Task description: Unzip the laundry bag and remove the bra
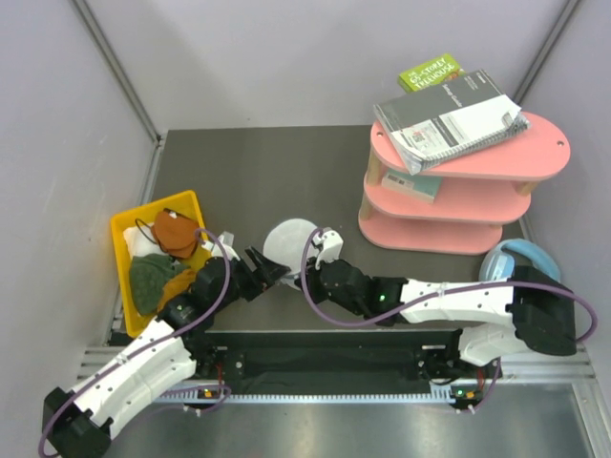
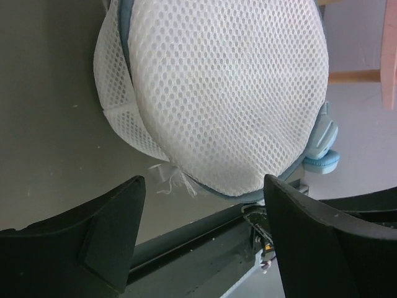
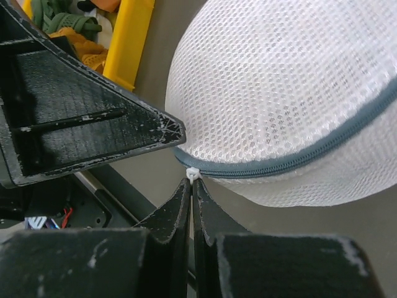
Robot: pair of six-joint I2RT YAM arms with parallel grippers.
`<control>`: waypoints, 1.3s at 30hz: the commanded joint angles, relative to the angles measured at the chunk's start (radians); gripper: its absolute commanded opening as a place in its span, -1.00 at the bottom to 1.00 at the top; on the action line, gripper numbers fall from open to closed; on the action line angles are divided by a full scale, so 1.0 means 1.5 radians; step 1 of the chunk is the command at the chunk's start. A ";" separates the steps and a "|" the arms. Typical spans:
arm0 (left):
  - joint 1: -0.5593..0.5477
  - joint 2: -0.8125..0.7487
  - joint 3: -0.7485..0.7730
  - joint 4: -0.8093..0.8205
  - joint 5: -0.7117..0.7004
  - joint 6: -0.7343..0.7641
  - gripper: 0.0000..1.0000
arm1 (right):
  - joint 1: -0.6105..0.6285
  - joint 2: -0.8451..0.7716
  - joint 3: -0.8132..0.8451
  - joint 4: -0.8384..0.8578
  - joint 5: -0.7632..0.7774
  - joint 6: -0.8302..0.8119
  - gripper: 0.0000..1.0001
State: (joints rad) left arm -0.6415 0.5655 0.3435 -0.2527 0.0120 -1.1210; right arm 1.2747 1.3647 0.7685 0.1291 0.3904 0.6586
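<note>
Right gripper (image 3: 191, 184) pinches the tiny white zipper tab (image 3: 193, 173) on the round white mesh laundry bag (image 3: 279, 93) just ahead. Left gripper (image 2: 203, 181) gapes wide, holding nothing, so a tug might just drag the bag.

The laundry bag (image 1: 289, 243) is a white, round, dome-shaped mesh pouch. It lies on the counter (image 1: 239, 172) toward the near edge, a little left of the middle. A thin grey-blue zipper (image 3: 298, 158) runs round its rim, closed along the stretch that shows. Its small white pull tab (image 3: 193, 174) is pinched at the tips of the right hand (image 3: 191, 184).
</note>
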 commanded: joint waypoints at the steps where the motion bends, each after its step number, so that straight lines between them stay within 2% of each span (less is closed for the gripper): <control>1: 0.000 0.002 -0.015 0.057 0.013 -0.026 0.57 | 0.014 0.002 0.034 0.042 0.004 0.007 -1.00; 4: 0.001 0.007 -0.022 0.071 0.002 -0.033 0.24 | 0.016 0.008 0.038 0.041 0.004 0.005 -1.00; 5: 0.001 0.007 -0.019 0.070 -0.002 -0.033 0.00 | 0.017 0.009 0.039 0.040 0.003 0.006 -1.00; 7: 0.001 0.005 -0.016 0.069 -0.026 -0.033 -0.24 | 0.019 0.013 0.037 0.039 0.004 0.005 -1.00; 8: 0.001 0.005 -0.014 0.068 -0.030 -0.033 -0.45 | 0.018 0.013 0.038 0.038 0.004 0.005 -1.00; 11: 0.000 0.006 -0.010 0.070 -0.043 -0.029 -0.73 | 0.018 0.015 0.035 0.036 0.004 0.006 -1.00; 12: 0.000 0.008 -0.009 0.069 -0.044 -0.028 -0.93 | 0.019 0.015 0.035 0.036 0.004 0.005 -1.00; 13: 0.001 0.012 -0.008 0.070 -0.046 -0.026 -1.00 | 0.018 0.014 0.036 0.035 0.006 0.005 -1.00; 23: 0.002 0.037 0.005 0.076 -0.073 0.006 -1.00 | 0.007 -0.001 0.025 0.000 0.030 0.005 -1.00; 39: 0.038 0.064 0.061 0.021 -0.103 0.080 -1.00 | -0.055 -0.128 -0.049 -0.068 0.101 -0.021 -1.00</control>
State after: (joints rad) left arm -0.6140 0.6403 0.3973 -0.1989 -0.0872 -1.0580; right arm 1.2064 1.2240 0.7048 0.0525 0.4835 0.6544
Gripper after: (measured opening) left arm 0.012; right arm 0.007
